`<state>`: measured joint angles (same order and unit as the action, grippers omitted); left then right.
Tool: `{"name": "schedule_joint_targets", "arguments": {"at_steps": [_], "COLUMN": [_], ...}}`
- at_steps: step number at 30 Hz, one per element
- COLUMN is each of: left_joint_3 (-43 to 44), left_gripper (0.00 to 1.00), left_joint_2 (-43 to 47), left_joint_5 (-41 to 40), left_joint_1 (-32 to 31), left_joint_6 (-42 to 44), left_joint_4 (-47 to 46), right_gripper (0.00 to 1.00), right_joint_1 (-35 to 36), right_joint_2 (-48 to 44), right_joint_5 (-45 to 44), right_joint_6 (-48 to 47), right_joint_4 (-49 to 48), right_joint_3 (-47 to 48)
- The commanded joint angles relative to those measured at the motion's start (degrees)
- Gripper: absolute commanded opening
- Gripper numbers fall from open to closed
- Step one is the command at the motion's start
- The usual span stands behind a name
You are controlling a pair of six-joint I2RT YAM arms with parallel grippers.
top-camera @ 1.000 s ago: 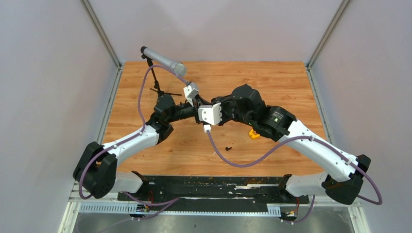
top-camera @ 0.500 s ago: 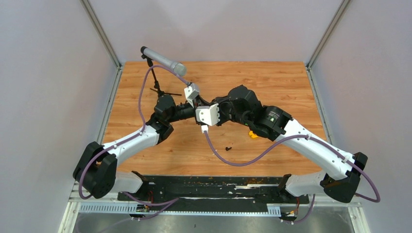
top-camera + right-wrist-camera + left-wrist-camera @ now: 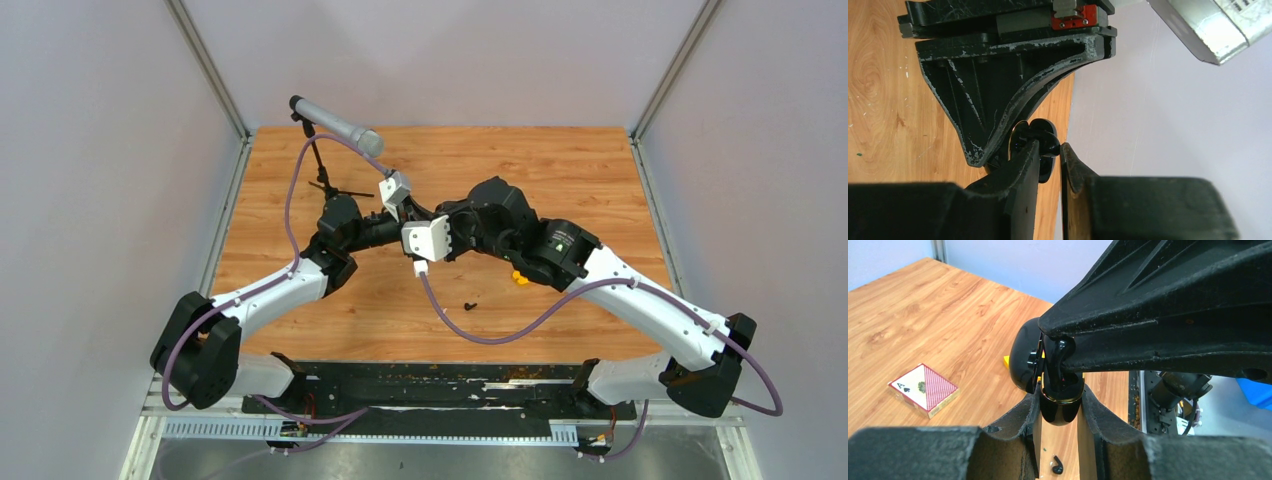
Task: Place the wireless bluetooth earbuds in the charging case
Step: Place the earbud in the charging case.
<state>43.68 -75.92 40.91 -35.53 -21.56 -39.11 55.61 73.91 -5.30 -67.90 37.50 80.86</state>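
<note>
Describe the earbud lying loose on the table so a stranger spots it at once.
On the wooden table, look toward the near edge from where the arms meet. Inside the loop of the purple cable lies the loose black earbud. It is a tiny dark comma on bare wood, unlike the yellow piece to its right.

The table is smooth grained wood, the charging case and the earbud glossy black plastic, the left gripper matt black plastic, rough and scuffed, and the card box printed paperboard.
</note>
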Motion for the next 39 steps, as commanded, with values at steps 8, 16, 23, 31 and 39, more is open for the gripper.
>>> {"name": "schedule_joint_targets", "arguments": {"at_steps": [8,16,23,31,39], "left_joint_3": [2.0,1.7,1.5,1.4,1.3], "left_gripper": [0.00,0.00,0.00,0.00,0.00], "left_joint_2": [-0.3,-0.4,0.0,0.1,0.2], "left_joint_5": [-1.6,-1.3,-0.9,1.1,0.7], "left_joint_1": [-0.2,-0.2,-0.2,-0.2,0.0], "left_joint_6": [0.7,2.1,2.3,3.2,3.1], "left_joint_4": [-2.6,-3.2,-3.5,-4.2,-4.3], "right_gripper": [0.05,0.22,0.28,0.44,0.52], "right_joint_1": [1.2,1.3,1.3,-0.1,-3.7], "right_joint_2": [-0.6,-0.7,-0.4,1.7,3.3], "right_joint_5": [2.3,4.4,3.7,8.9,17.6], "right_joint_6": [-0.3,1.1,2.0,8.0,12.5], "right_joint_4": [2.3,6.4,6.9,12.0,23.9], "right_joint_3": [-0.4,0.9,1.2,8.0,18.1]}}
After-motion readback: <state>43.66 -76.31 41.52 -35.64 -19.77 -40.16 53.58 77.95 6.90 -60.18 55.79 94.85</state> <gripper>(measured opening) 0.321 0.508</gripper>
